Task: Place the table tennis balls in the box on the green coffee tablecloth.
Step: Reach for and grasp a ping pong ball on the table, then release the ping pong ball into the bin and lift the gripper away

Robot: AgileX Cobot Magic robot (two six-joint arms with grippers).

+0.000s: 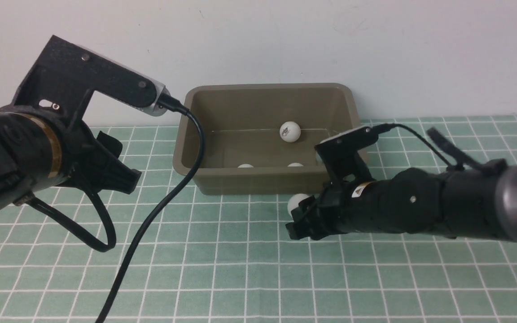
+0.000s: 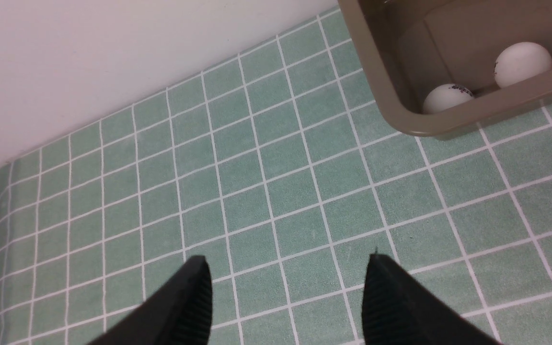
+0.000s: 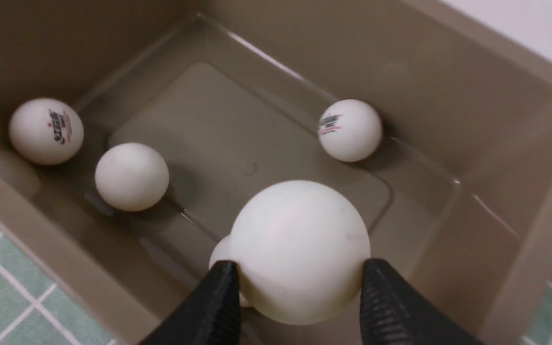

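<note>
My right gripper (image 3: 300, 266) is shut on a white table tennis ball (image 3: 300, 249), held over the olive-brown box (image 3: 496, 96). In the front view the same ball (image 1: 296, 202) shows at the right gripper (image 1: 301, 220), by the box's near wall. Three balls lie on the box floor: one printed (image 3: 46, 131), one plain (image 3: 131, 176), one printed (image 3: 350, 130). A sliver of another ball (image 3: 221, 254) peeks from behind the held one. The box (image 1: 267, 87) stands on the green coffee tablecloth (image 1: 240, 269). My left gripper (image 2: 288, 261) hangs open and empty over cloth, left of the box (image 2: 391, 96).
A white wall (image 1: 375, 45) rises directly behind the box. The left arm's black cable (image 1: 159, 211) droops across the cloth in front of the box's left corner. Bare cloth stretches along the whole front.
</note>
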